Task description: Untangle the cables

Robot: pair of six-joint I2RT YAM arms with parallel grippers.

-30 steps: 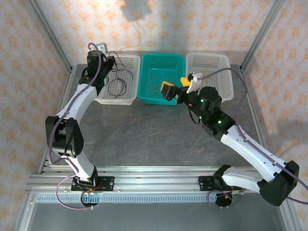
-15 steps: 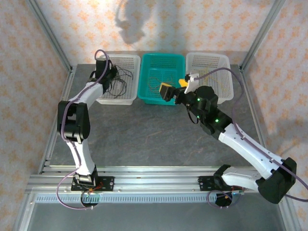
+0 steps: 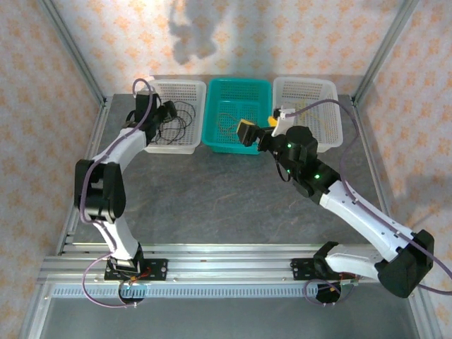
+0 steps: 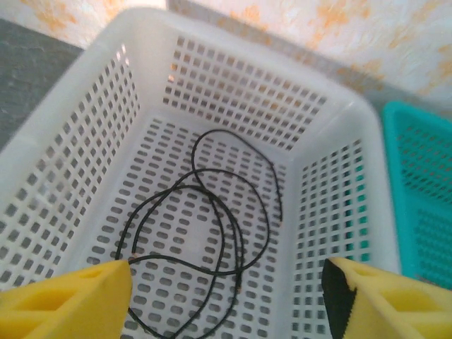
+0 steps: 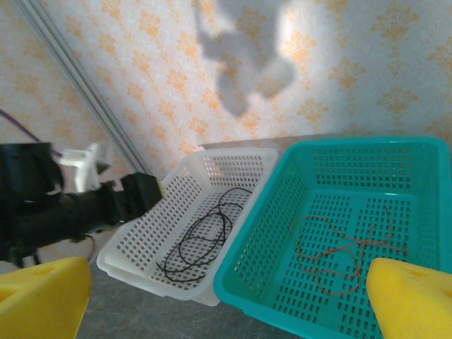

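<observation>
We see three perforated plastic baskets set in a row at the far edge of the grey desk. The thin black wire cable lies loosely coiled on the floor of the left white basket, apart from the others. The thin orange-brown wire cable lies in loose loops on the floor of the middle teal basket. The right white basket stands just beside the teal one.

The left hand hovers above the near part of the left white basket and looks down into it. Its yellow fingers are spread wide apart, with nothing between them. They do not touch the black cable.

The right hand hangs over the near right corner of the teal basket and faces the far left. Its yellow fingers are likewise held wide apart and grip nothing, well clear of the orange-brown cable.
</observation>
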